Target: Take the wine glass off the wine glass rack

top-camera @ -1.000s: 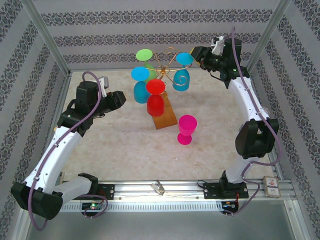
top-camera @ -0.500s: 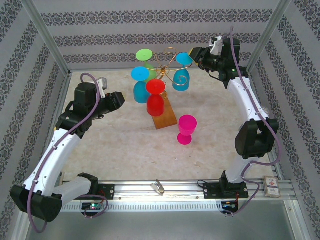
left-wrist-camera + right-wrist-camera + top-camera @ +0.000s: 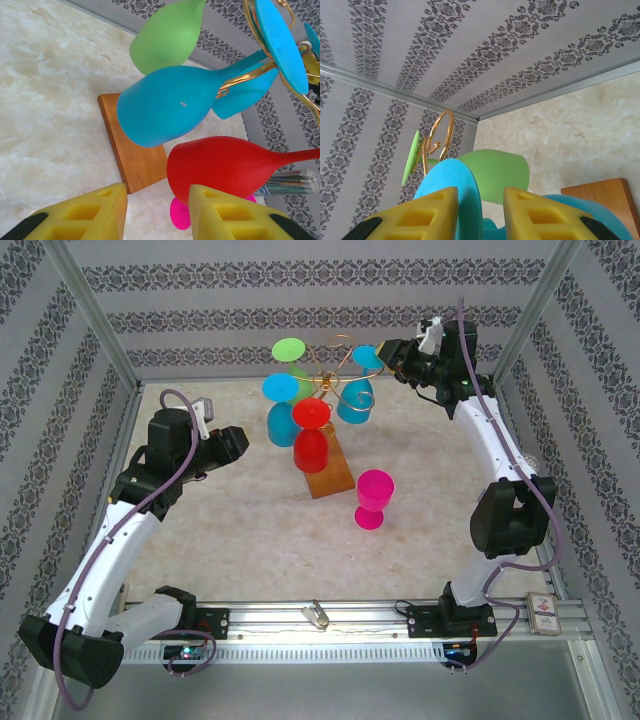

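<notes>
Motion is slight: the right gripper (image 3: 396,352) has edged in, fingers spread either side of the foot of the blue glass (image 3: 356,400) hanging upside down on the rack (image 3: 328,472), seemingly ready to close, while the left gripper (image 3: 238,438) waits nearby, also parted.

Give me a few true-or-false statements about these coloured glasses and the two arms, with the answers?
1. A pink glass stands on the table, off the rack. True.
2. The red glass lies on the table. False: it hangs from the rack.
3. The left tool is clamped on the red glass. False: it is open, just short of it.
4. A blue glass's foot sits between the right tool's fingers. True.
</notes>
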Controlling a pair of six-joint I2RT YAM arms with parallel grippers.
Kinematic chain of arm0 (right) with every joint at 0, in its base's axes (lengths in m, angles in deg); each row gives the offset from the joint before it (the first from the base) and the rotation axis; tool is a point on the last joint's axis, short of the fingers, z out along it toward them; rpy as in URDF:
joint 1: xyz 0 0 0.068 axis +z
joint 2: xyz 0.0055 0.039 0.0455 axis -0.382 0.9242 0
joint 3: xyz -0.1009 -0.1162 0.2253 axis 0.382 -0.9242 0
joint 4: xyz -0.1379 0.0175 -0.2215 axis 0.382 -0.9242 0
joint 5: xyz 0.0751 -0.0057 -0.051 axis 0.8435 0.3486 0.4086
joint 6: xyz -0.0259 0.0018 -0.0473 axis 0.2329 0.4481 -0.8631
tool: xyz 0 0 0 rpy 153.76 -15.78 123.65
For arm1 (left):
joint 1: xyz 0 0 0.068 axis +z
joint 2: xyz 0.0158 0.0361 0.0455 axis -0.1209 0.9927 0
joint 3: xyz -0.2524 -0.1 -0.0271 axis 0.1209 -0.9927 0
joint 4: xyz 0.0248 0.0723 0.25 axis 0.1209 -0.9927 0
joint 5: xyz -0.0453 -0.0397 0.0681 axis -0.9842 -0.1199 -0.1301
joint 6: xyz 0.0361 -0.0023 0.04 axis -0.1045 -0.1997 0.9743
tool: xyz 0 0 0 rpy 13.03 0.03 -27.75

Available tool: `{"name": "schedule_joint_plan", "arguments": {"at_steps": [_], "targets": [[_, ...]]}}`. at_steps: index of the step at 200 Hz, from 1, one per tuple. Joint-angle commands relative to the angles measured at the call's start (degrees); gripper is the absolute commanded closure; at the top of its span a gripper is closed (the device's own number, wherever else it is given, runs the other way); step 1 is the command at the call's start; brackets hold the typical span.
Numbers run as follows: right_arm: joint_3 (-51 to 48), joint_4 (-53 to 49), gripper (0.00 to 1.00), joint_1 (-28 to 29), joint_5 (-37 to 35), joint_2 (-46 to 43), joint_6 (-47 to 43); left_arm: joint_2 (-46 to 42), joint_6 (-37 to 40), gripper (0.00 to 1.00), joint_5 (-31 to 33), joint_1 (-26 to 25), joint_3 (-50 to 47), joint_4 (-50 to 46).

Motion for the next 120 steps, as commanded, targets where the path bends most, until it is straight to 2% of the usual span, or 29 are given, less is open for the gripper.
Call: {"name": "schedule_joint_plan", "arguments": {"at_steps": [1, 66, 120], "targets": [[-0.78, 1.35, 0.72, 0.58, 0.65, -2.59, -0.15, -1.34, -0.67, 0.62, -0.31, 0.97, -0.65, 1.88], [-0.68, 1.31, 0.79, 0.48, 0.57, -3.53, 0.21, -1.7, -1.18, 0.62, -0.4, 1.01, -0.96, 2.4], [-1.08, 2.11, 0.91, 0.04, 1.02, -4.07, 2.23, -1.71, -1.19, 0.61, -0.61, 0.97, -1.06, 2.66]]}}
